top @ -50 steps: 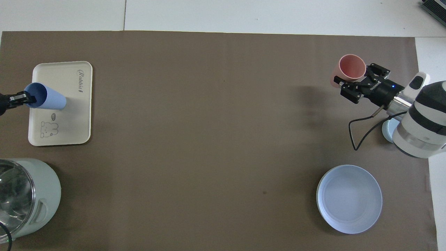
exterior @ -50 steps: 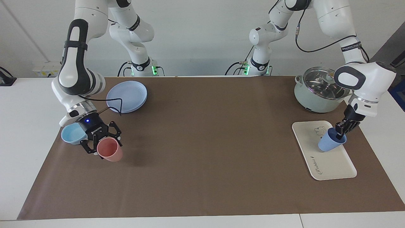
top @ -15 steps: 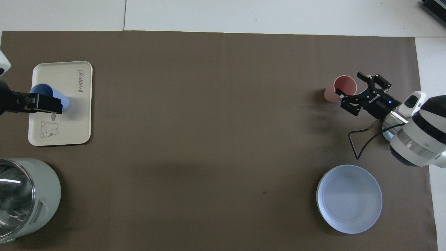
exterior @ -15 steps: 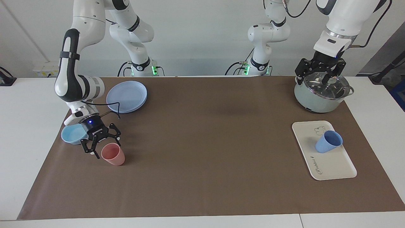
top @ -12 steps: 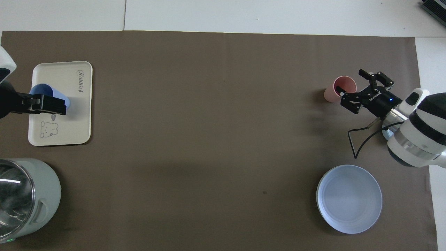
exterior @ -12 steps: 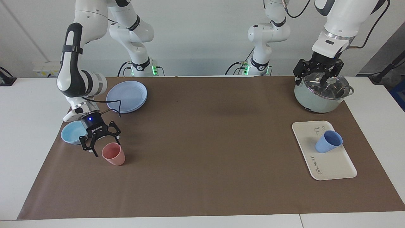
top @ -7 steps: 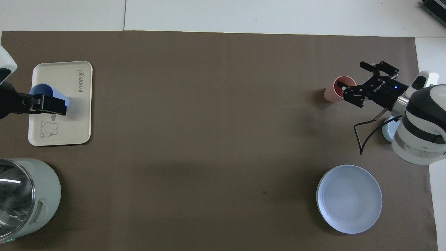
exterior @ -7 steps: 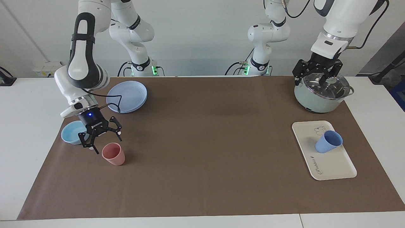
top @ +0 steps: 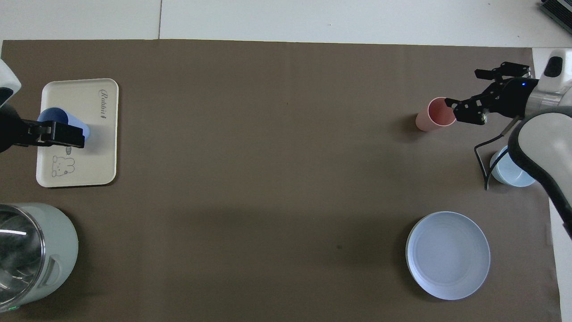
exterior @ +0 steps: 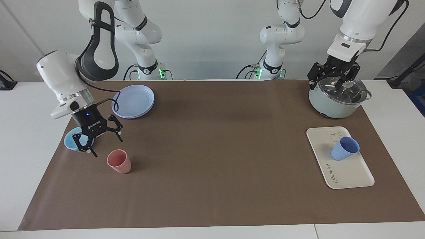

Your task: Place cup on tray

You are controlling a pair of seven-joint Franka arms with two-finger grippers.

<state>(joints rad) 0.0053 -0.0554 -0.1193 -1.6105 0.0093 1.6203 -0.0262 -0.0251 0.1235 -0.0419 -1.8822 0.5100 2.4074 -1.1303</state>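
The periwinkle-blue cup (exterior: 345,148) stands on the cream-white tray (exterior: 348,174), beside the bear drawing, with nothing holding it. In the overhead view the cup (top: 49,115) is partly covered by my raised left gripper, and the tray (top: 96,147) shows around it. My left gripper (exterior: 327,83) is open and empty, up in the air over the tray's end of the table. My right gripper (exterior: 106,146) is open and empty, raised over the mat between the pink tumbler and the light-blue bowl; it also shows in the overhead view (top: 462,87).
A pink tumbler (exterior: 119,161) stands on the brown mat at the right arm's end. A light-blue bowl (exterior: 72,140) and a round blue plate (exterior: 133,101) lie nearer the robots. A pale green pot with a glass lid (exterior: 338,98) stands nearer the robots than the tray.
The left gripper let go of the cup on the tray and rose high over the table. The right gripper set down the pink tumbler, opened, and has lifted away from it.
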